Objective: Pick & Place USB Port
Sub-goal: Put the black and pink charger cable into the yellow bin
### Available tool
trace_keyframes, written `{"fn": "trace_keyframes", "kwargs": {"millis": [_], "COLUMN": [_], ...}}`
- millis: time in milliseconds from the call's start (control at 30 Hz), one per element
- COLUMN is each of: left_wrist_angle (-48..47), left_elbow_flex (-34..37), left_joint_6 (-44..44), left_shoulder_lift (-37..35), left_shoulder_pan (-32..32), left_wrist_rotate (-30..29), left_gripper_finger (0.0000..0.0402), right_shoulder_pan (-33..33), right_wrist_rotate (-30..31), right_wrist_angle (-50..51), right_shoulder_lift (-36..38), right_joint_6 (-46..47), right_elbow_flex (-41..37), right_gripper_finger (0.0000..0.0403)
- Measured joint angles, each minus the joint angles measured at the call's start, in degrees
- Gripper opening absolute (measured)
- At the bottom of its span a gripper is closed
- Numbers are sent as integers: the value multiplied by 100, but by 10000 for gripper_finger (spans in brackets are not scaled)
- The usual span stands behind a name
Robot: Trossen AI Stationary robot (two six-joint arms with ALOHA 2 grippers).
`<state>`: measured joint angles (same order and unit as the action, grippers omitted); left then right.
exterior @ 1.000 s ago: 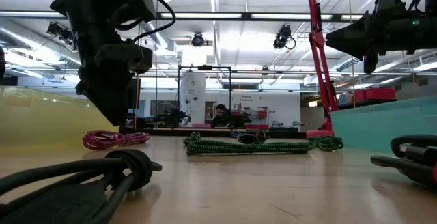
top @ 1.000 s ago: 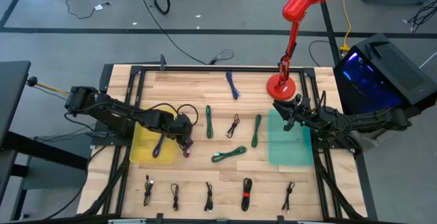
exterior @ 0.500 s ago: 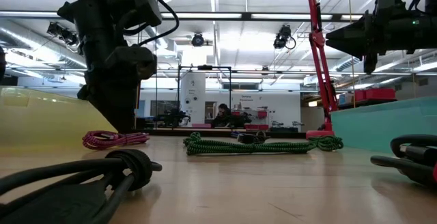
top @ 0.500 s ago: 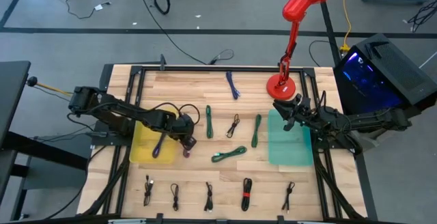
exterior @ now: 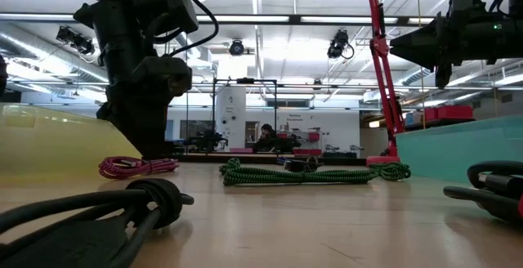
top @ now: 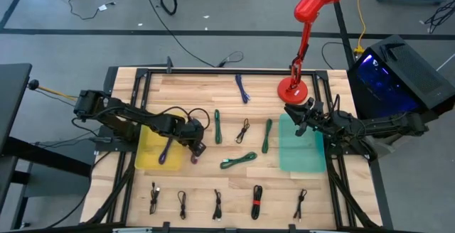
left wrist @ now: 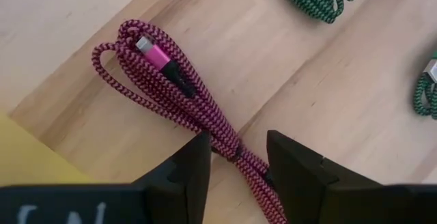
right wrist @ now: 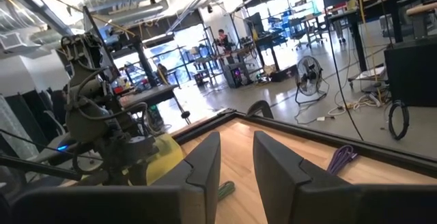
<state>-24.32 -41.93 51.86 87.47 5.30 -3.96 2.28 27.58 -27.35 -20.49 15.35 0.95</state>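
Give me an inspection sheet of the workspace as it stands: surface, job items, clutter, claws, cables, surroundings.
Surface: wooden table, dark frame rails on its sides.
Job's things: pink braided cable coiled on the wood beside the yellow bin; purple cable inside that bin; teal bin on the right.
Clutter: red desk lamp at the far edge.
Claws: left claw open, fingers either side of the pink cable; right claw open, empty, above the teal bin.
Cables: green bundles mid-table; black bundles along the near edge.
Surroundings: workshop benches; a person far behind.
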Motion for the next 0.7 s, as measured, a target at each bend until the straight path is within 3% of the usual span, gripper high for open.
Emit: {"fn": "trace_keyframes", "kwargs": {"millis": [533, 700], "left_wrist_angle": [-623, -201], "left_elbow_flex": [-320, -326], "left_joint_6": [-121, -154], "left_shoulder_lift": [168, 326], "left_shoulder_pan": [-82, -52], "left_wrist_rotate": [-13, 18], "left_gripper_finger": [142, 142], "right_shoulder_pan": [2, 1], "right_wrist_rotate": [-1, -1], "right_wrist_angle": [7, 7], "right_shoulder_lift": [-2, -1], "right_joint_6": [-90, -90], "right_elbow_flex": [0, 0], "right_gripper_finger": [91, 91]}}
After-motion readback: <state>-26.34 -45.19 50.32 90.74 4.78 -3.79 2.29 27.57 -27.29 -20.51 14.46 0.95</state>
